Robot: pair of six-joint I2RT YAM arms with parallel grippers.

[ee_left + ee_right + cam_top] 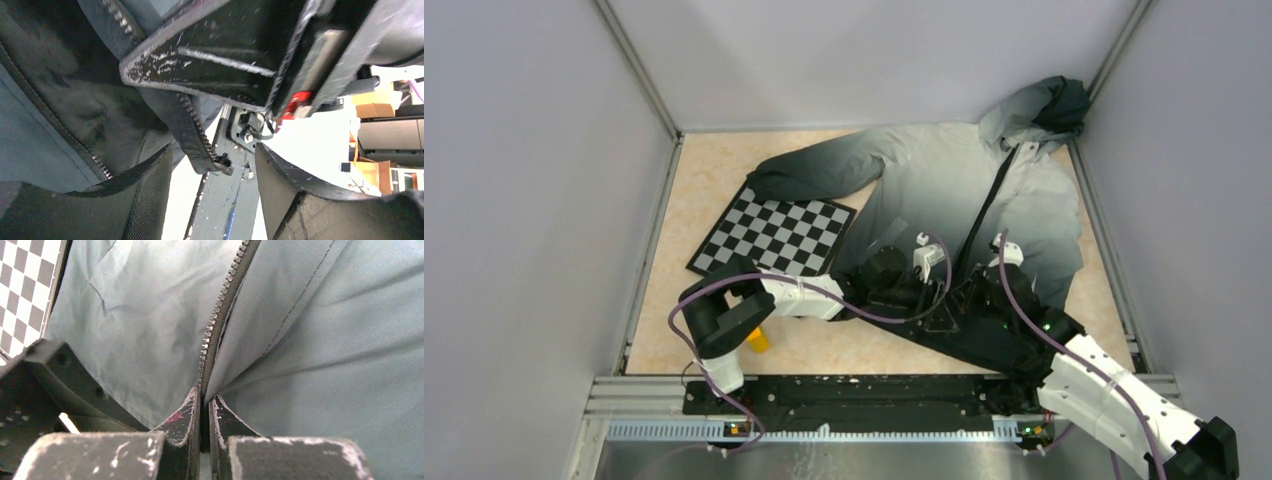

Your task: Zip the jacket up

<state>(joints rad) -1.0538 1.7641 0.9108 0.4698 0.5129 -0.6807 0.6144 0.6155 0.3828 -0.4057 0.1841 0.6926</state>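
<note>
Jacket [924, 180] hem hidden beneath arms [799, 295]

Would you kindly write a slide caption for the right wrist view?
Right hand pinched shut on the zipper of the jacket, checkerboard at upper left.

Black-and-white checkerboard [774, 238] flat on my beige tabletop [709, 175], left of centre, small yellow thing [758, 340] near the front edge, perhaps a block, grey walls [524, 200] around.

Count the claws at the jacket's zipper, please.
2. The left claw is open, the zipper end between its fingers; the right claw is shut on the zipper tape close by. None seems hidden.
</note>
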